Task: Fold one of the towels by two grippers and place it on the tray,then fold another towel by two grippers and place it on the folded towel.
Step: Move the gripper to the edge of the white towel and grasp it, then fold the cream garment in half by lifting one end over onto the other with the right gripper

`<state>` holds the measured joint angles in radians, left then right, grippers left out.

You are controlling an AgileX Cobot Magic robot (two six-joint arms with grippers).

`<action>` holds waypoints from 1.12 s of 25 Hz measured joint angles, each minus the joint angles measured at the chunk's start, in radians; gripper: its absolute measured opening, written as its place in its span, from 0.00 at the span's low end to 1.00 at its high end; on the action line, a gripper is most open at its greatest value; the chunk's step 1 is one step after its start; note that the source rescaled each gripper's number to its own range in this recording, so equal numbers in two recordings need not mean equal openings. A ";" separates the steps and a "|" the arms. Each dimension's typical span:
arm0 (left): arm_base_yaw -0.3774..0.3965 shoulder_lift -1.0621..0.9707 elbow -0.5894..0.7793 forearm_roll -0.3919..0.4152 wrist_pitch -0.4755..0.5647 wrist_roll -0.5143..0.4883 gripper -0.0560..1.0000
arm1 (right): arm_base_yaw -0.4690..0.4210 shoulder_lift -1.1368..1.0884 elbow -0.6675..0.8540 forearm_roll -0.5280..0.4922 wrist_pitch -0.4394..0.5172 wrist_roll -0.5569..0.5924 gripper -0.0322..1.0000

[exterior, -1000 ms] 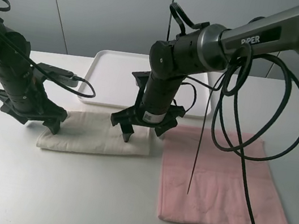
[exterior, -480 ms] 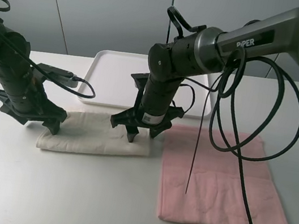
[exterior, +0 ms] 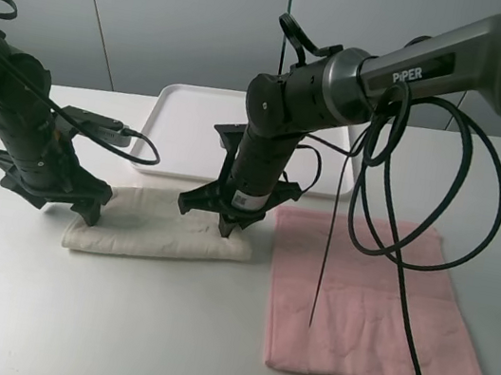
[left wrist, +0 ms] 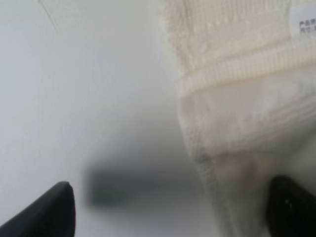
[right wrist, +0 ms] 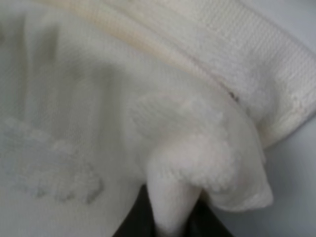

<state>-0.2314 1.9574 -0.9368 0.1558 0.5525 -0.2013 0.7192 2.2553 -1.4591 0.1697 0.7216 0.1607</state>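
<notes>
A folded cream towel point(exterior: 153, 224) lies on the white table, in front of the white tray point(exterior: 175, 132). A pink towel point(exterior: 363, 293) lies spread flat to its right. My left gripper point(exterior: 48, 202) is open at the cream towel's left end. In the left wrist view point(left wrist: 173, 207) its fingertips point(left wrist: 57, 210) stand wide apart, one on the bare table and one at the towel's edge point(left wrist: 237, 98). My right gripper point(exterior: 226, 229) is down on the cream towel's right end. In the right wrist view point(right wrist: 170, 219) it pinches a bunch of cream towel point(right wrist: 187, 148).
The right arm's black cables point(exterior: 392, 202) hang over the pink towel, and one thin strand point(exterior: 322, 277) dangles onto it. The left arm's cable point(exterior: 137, 145) loops near the tray's front left corner. Bare table lies in front of both towels.
My right gripper has closed on the cream towel's right end. The left gripper has not moved.
</notes>
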 joint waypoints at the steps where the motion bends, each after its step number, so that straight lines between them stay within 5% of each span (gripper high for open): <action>1: 0.000 0.000 0.000 0.000 0.000 0.002 1.00 | 0.000 -0.002 0.000 0.002 0.000 -0.002 0.10; 11: 0.000 -0.001 0.000 0.000 0.000 0.006 1.00 | 0.000 -0.106 0.002 0.130 0.059 -0.131 0.10; 21: 0.000 -0.001 0.000 0.002 0.000 0.006 0.98 | 0.000 -0.129 0.002 0.493 0.058 -0.313 0.10; 28: 0.000 -0.001 0.000 0.002 0.000 0.006 0.98 | 0.000 -0.114 0.002 0.635 0.002 -0.375 0.10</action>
<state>-0.2314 1.9559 -0.9368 0.1575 0.5525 -0.1952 0.7192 2.1415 -1.4572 0.8045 0.7234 -0.2139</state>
